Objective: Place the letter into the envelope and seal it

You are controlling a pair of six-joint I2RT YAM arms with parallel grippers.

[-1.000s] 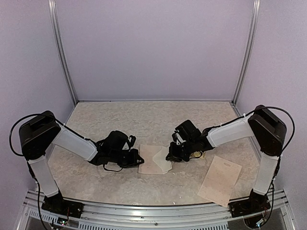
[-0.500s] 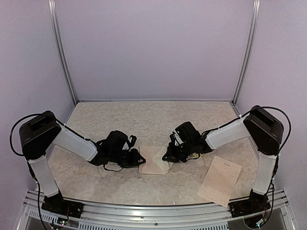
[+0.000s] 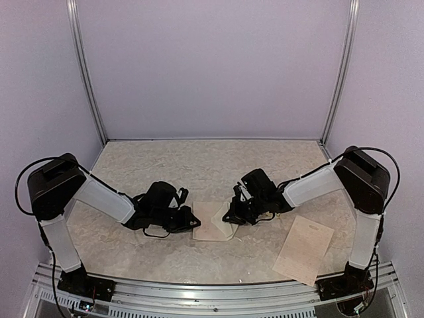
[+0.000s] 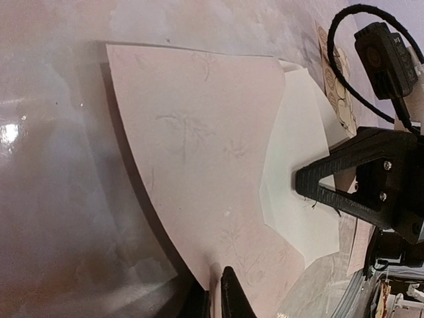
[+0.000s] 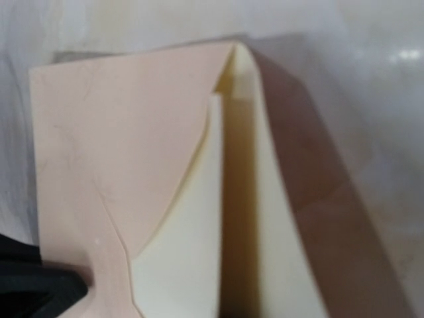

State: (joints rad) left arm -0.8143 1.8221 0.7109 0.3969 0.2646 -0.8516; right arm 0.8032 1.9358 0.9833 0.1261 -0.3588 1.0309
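Marbled beige tabletop (image 3: 212, 165) fills mid-frame in top view. Tan paper sheet (image 3: 303, 250) lies flat at lower right, tilted, faint marks near its top edge. Lavender walls (image 3: 212, 66) behind; metal post L (image 3: 86, 73) upper left, metal post R (image 3: 339, 73) upper right. Metal rail (image 3: 212, 301) along bottom. Left wrist view: sticker sheet (image 4: 336, 86) w/ round stickers at upper right, partly hidden.
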